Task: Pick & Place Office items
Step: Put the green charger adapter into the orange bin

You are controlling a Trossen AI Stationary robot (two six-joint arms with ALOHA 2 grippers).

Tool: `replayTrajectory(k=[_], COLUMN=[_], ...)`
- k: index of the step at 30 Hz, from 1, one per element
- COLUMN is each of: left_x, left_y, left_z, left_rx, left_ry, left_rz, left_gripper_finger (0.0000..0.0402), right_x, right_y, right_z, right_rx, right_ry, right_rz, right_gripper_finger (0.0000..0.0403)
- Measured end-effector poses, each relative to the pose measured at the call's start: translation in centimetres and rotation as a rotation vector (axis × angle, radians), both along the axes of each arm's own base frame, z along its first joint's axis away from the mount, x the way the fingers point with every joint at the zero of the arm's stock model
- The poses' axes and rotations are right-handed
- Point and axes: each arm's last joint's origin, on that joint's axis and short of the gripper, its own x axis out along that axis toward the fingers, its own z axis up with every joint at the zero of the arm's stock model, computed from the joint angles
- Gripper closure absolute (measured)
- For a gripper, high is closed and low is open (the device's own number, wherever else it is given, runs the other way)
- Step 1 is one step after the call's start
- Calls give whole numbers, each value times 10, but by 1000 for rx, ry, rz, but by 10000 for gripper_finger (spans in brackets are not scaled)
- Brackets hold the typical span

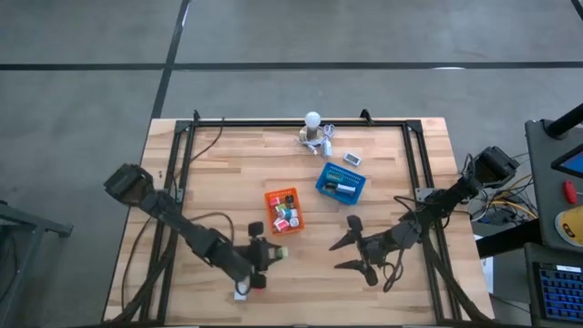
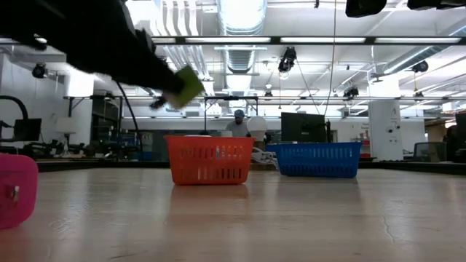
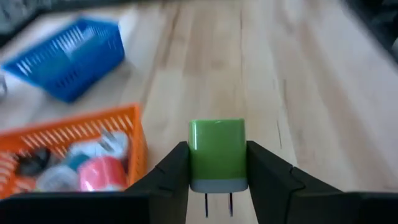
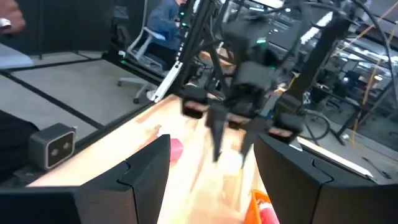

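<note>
- The wooden table (image 1: 228, 173) carries everything, with both dark arms reaching in from its left and right sides.
- The blue tray (image 1: 341, 183) sits toward the right of the middle; the orange tray (image 1: 283, 210) lies just left of it, holding several small office items (image 3: 99, 171) in pink, white and teal.
- The left gripper (image 3: 217, 180) hangs above the table near the orange tray's front corner, its fingers pinching a green charger plug (image 3: 217, 154), prongs pointing down.
- The right gripper (image 1: 351, 254) waits well above the table in front of the blue tray, its fingers spread with nothing between them.
- A pink piece (image 2: 16, 189) rests on the table's near edge, behind the left arm.
</note>
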Motion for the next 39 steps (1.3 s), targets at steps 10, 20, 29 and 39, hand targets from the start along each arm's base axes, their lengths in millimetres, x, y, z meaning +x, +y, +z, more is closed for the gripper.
replayTrajectory(k=[10,20,29,39], left_x=[-33,-28,-23,-20], left_y=[53,92,114,131], left_z=[11,15,10,5], left_rx=[-92,-94,-93,-155], left_ry=[-293,-297,-244,-160], left_rz=[-96,-94,-42,63], left_gripper_finger=[279,279,279,279], right_x=[3,9,3,-3], right_y=[-6,-31,-38,-42], right_z=[-1,-13,-19,-24], right_rx=[13,25,49,75], right_ry=[3,50,27,15], right_rz=[36,-51,-64,-75], right_gripper_finger=[177,177,177,177])
